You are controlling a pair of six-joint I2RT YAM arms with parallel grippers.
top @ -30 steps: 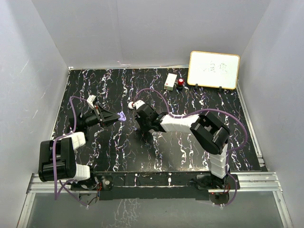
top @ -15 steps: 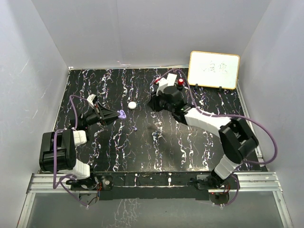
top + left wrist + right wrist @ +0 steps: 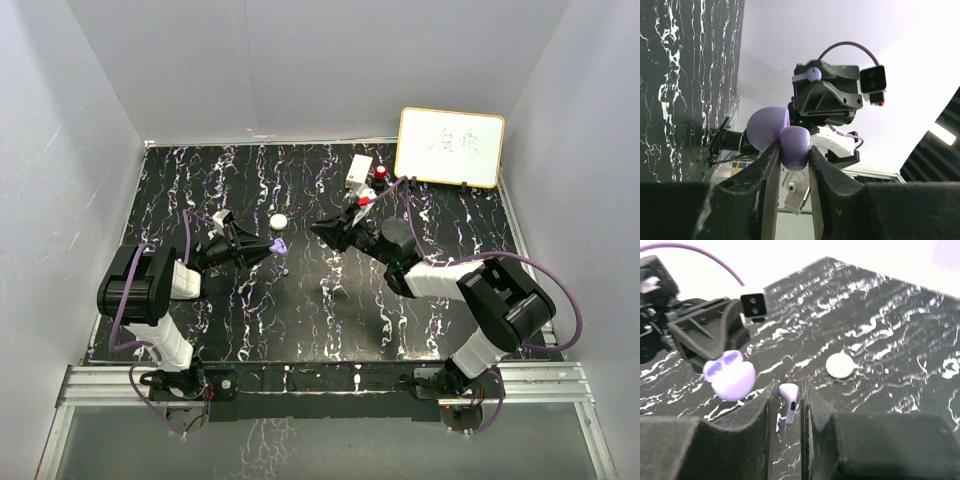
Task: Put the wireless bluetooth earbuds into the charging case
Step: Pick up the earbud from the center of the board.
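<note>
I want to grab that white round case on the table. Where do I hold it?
Probably pinch the white round case across its curved edge, coming straight down from above: it lies flat on the table, nothing touching it.

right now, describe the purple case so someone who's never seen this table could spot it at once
On the black marbled table, look left of centre, where the left gripper reaches toward the middle. The purple case is the rounded shell pinched in its fingertips, lid open. Its nearest neighbour, the white round case, lies flat on the table, ungripped.
</note>
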